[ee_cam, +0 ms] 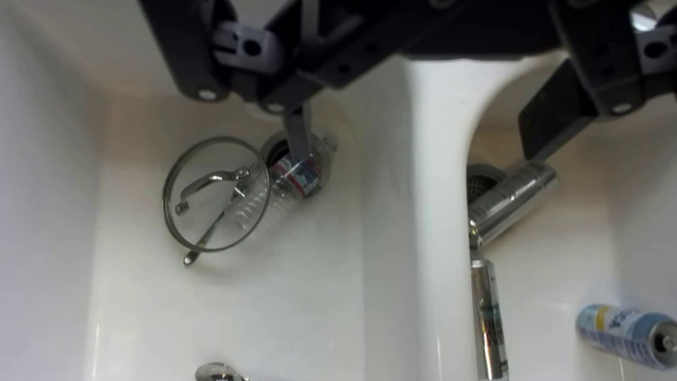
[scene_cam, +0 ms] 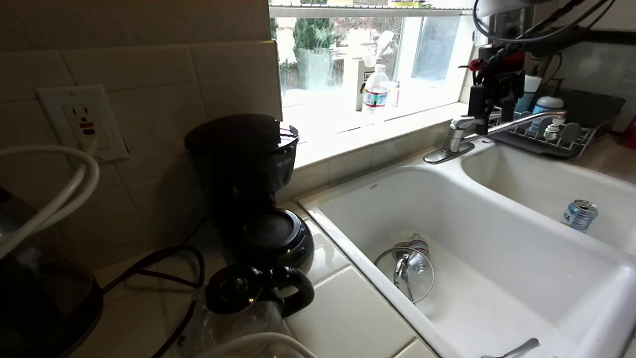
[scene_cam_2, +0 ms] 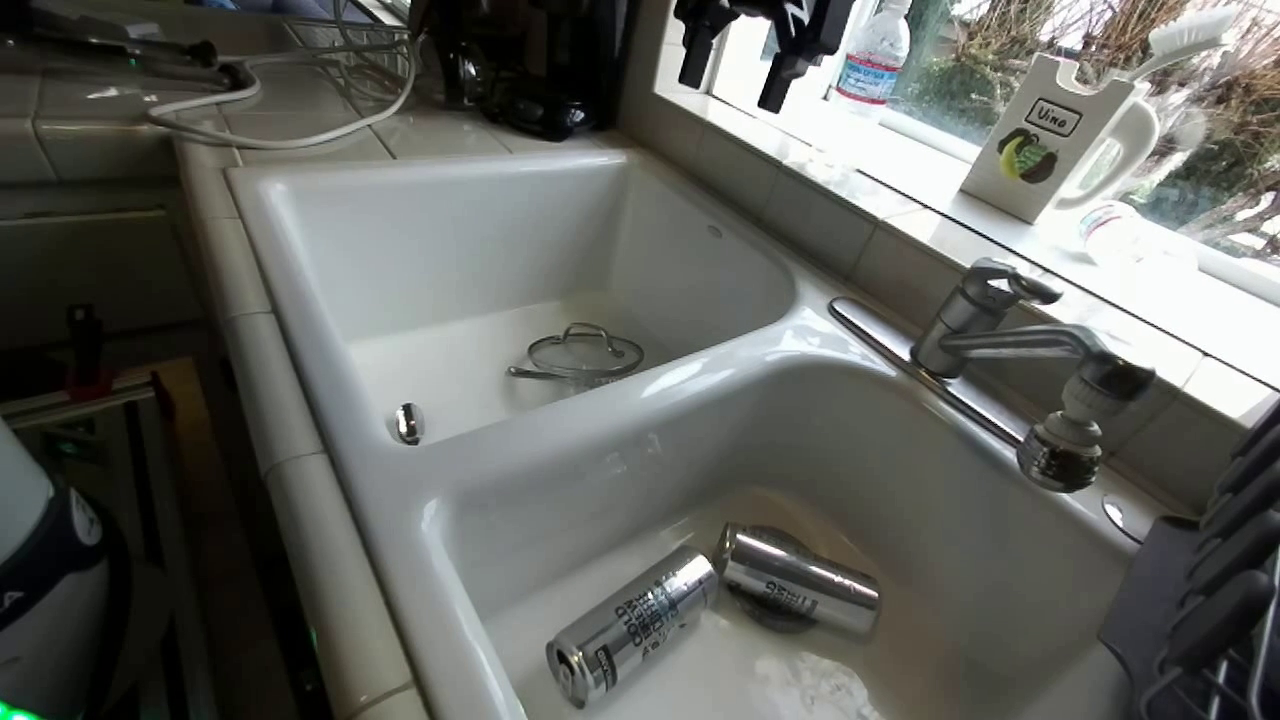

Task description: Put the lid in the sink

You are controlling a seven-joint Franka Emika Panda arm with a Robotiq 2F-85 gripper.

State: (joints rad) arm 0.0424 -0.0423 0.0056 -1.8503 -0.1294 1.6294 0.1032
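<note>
The lid, round clear glass with a thin metal rim and arched handle, lies inside the large white sink basin. It shows in the wrist view (ee_cam: 177,227) and in both exterior views (scene_cam: 431,278) (scene_cam_2: 640,352). It lies over metal cutlery and part of a clear plastic bottle (ee_cam: 301,174). The sink's bare floor shows in the wrist view (ee_cam: 264,307) and its walls in both exterior views (scene_cam: 477,238) (scene_cam_2: 470,230). My gripper (ee_cam: 423,143) is open and empty, well above the basins and apart from the lid. It also shows in both exterior views (scene_cam: 492,119) (scene_cam_2: 735,85).
The adjoining basin (scene_cam_2: 620,460) holds silver cans (scene_cam_2: 635,625) and a blue can (scene_cam: 580,215). A faucet (scene_cam_2: 1020,345) stands behind the divider. A coffee maker (scene_cam: 238,164) and carafe (scene_cam: 238,298) stand beside the sink. A dish rack (scene_cam: 566,134) stands at the far side.
</note>
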